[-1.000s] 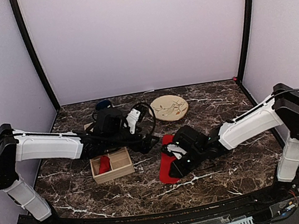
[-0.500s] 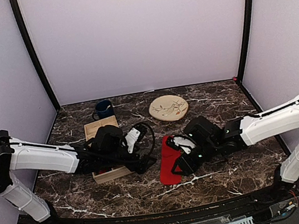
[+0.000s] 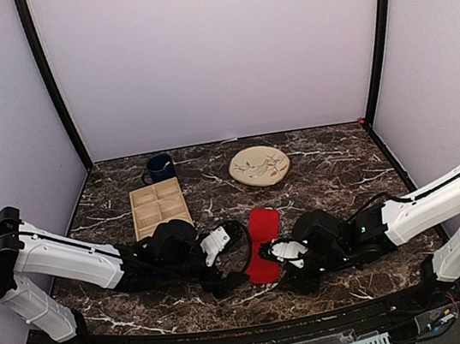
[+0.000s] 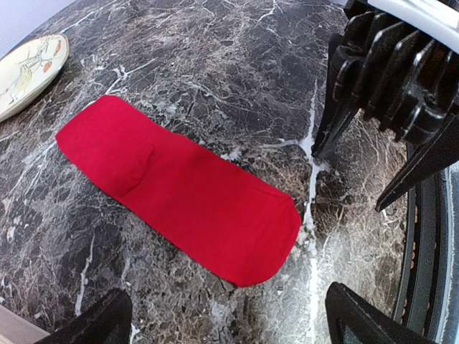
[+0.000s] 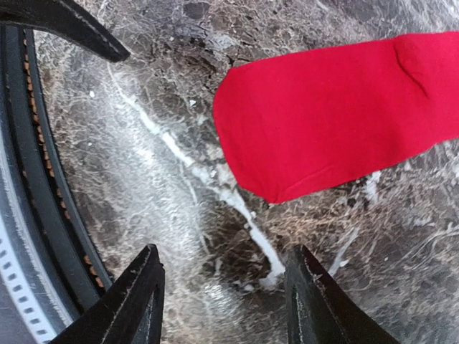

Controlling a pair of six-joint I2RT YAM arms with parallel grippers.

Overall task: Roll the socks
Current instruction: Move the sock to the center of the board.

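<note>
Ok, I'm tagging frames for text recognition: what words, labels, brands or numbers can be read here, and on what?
None readable.
The red sock shows plain fabric; the beige plate carries only a drawn pattern, no letters; the blue mug is too small to tell.

The top external view is mounted high behind the arm bases. It faces forward and down over the whole dark marble table (image 3: 341, 164) toward the rear wall. The left wrist view sits low and close, looking obliquely across the flat red fabric sock (image 4: 179, 190) toward the round beige plate (image 4: 25, 72). The right wrist view looks almost straight down, very near one rounded end of the sock (image 5: 337, 107). All three views share the sock (image 3: 262, 232). Top and left wrist views also share the plate (image 3: 259, 166).
</note>
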